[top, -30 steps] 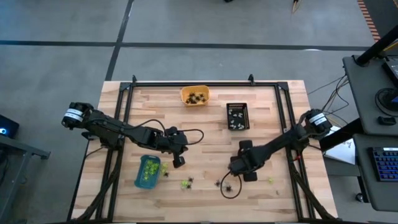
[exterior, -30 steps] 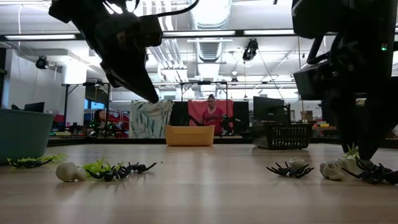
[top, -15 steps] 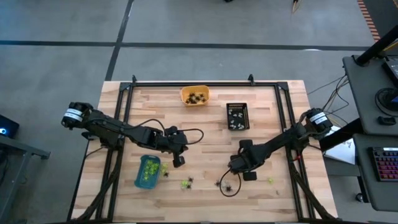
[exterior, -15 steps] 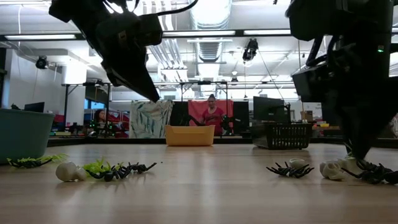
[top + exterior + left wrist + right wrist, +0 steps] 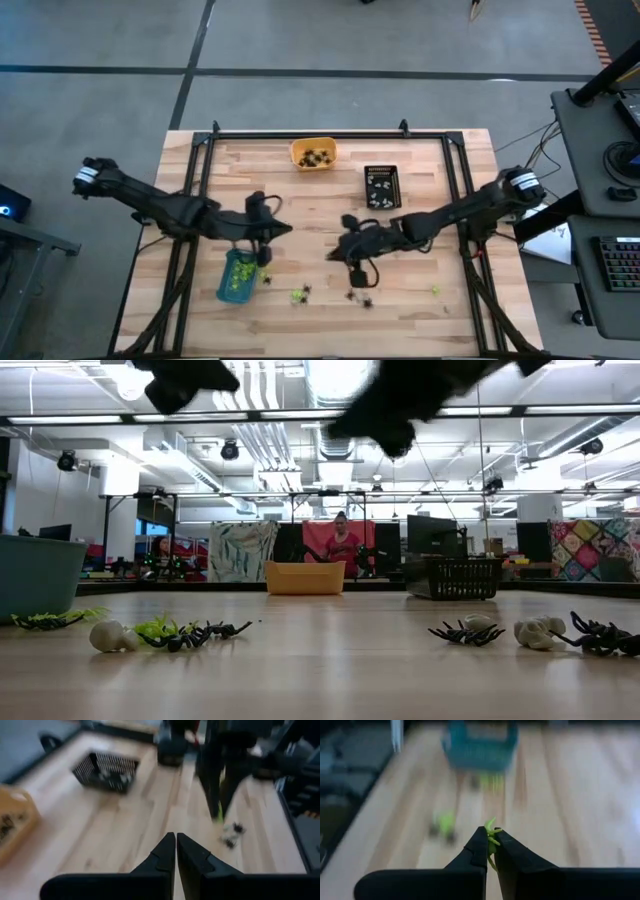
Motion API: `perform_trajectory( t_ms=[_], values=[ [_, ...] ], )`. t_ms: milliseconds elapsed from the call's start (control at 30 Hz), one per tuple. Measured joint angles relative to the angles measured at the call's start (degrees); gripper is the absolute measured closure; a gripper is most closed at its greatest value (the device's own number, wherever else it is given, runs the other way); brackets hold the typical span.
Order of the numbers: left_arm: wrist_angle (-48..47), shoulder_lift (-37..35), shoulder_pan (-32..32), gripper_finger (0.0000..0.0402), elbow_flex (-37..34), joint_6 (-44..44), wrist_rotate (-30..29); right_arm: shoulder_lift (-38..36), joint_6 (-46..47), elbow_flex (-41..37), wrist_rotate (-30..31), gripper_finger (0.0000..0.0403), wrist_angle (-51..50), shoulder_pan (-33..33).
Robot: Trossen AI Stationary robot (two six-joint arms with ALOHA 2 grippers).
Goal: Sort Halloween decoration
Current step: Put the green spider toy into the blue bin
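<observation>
Right pincer [image 5: 490, 839] is up off the desk [image 5: 330, 190] mid-way, clenched on a lime-green trinket [image 5: 492, 831]. Should carry it level to the blue tray [image 5: 236, 276] w/o loosening. Left pincer [image 5: 175, 838] clenched empty, near that tray; best kept clear.

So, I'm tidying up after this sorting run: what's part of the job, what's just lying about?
Job:
green trinket in the right gripper
loose trinkets
blue tray
orange tray
black tray

Lying about:
keyboard
cables
</observation>
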Motion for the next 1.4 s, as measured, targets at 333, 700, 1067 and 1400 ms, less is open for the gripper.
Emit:
perform_trajectory(
  t_ms=[333,700,1067,1400],
  values=[
    [-0.55,-8.50,-2.00,0.0402,-0.04,7.15,-8.70,15.11,-15.26,5.42,-0.02,0.0393,41.71,-4.20],
    [-5.93,-14.26,-2.00,0.0402,-0.09,7.05,-9.02,32.76,-16.40,28.99,-2.70,0.0393,29.22,-4.77],
    [-10.89,-18.06,-2.00,0.0402,-0.11,5.08,-9.16,45.76,-16.40,47.78,-5.61,0.0393,18.59,-5.00],
    [-10.90,-17.16,-2.00,0.0402,-0.11,4.83,-9.33,52.95,-11.32,60.08,-5.56,0.0351,9.34,-5.89]
  ],
)
